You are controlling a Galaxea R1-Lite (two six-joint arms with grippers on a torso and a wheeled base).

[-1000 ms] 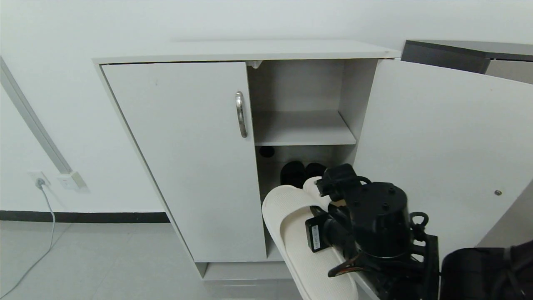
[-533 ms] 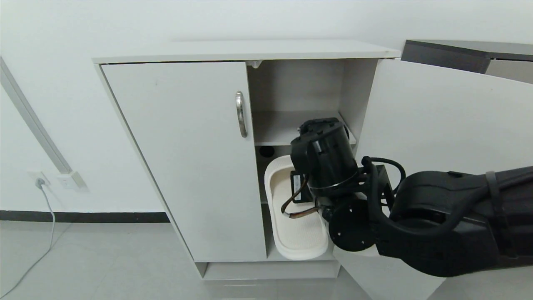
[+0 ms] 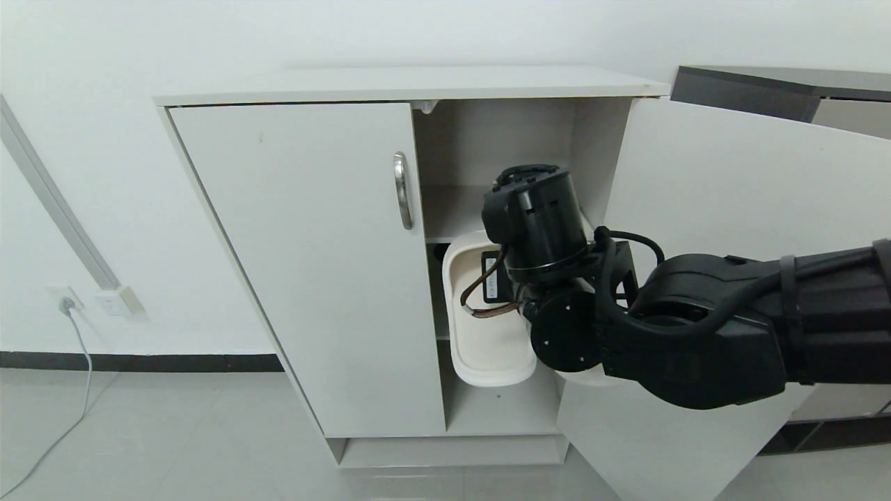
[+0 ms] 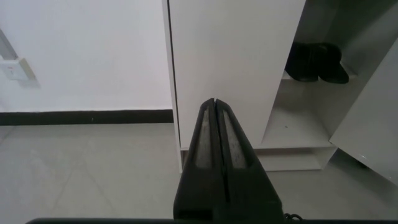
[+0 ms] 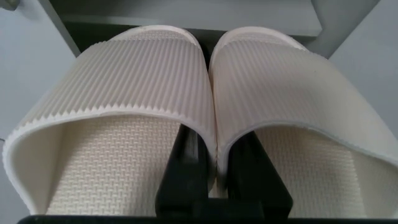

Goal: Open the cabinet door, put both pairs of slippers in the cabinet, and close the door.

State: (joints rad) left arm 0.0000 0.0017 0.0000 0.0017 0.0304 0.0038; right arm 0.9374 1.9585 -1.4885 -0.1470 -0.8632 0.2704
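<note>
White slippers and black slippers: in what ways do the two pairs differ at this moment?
The white slippers are pale and ribbed; the black slippers are dark. The white slippers hang in the right claw, which pinches their inner walls, at the open side of the cabinet; the black slippers rest on a shelf inside it. The white slippers tilt steeply, toes up; the black slippers lie flat. Each pair lies side by side.
</note>
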